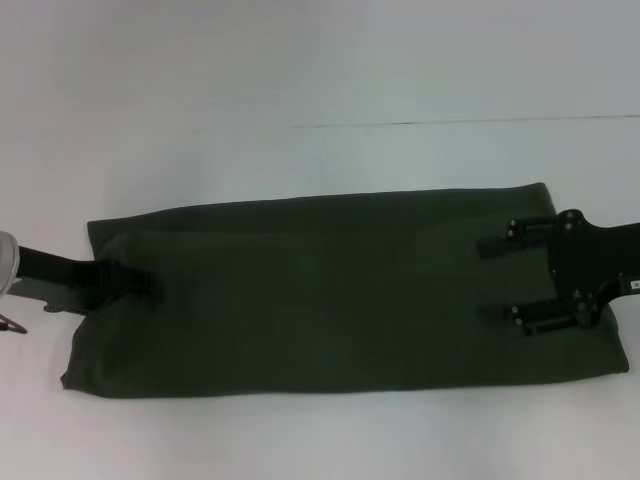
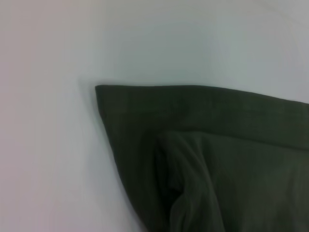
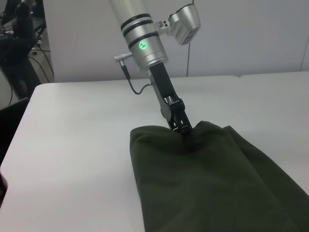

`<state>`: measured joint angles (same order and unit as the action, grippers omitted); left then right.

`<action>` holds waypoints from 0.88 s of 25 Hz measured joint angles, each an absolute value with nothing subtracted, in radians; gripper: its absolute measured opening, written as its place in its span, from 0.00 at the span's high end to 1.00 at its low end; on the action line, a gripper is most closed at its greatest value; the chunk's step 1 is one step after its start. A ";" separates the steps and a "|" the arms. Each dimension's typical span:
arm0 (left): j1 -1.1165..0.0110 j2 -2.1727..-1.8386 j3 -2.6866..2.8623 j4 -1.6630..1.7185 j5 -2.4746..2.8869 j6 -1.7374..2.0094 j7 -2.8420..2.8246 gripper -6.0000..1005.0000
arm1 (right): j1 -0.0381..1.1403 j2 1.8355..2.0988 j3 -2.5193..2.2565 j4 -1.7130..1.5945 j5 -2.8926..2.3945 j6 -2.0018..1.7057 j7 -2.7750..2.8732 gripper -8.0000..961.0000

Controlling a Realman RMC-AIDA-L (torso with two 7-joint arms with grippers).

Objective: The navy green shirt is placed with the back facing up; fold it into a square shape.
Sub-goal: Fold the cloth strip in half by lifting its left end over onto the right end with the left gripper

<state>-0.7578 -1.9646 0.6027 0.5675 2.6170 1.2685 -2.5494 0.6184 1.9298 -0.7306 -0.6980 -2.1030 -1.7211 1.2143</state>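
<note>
Navy green shirt (image 1: pixel 340 295), long axis left-right; right gripper (image 1: pixel 497 280) spread, left gripper (image 1: pixel 135 282) open at its left end.

Navy green shirt (image 1: pixel 330 290), folded into a long flat band.

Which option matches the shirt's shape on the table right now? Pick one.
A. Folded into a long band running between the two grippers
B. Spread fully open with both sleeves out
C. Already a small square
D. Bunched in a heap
A: in the head view the navy green shirt lies as a long flat band, with the left gripper at one end and the right gripper at the other.
</note>
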 joint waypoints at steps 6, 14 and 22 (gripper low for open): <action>-0.758 -1.966 0.603 0.567 2.617 1.269 -2.547 0.26 | 0.620 1.930 -0.733 -0.698 -2.103 -1.721 1.216 0.17; -0.759 -1.967 0.608 0.566 2.617 1.268 -2.543 0.32 | 0.620 1.930 -0.733 -0.698 -2.103 -1.720 1.216 0.17; -0.762 -1.968 0.629 0.566 2.617 1.268 -2.548 0.47 | 0.620 1.930 -0.733 -0.698 -2.103 -1.721 1.217 0.17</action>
<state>-0.7624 -1.9680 0.6286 0.5659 2.6169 1.2679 -2.5479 0.6197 1.9297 -0.7333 -0.6979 -2.1030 -1.7208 1.2165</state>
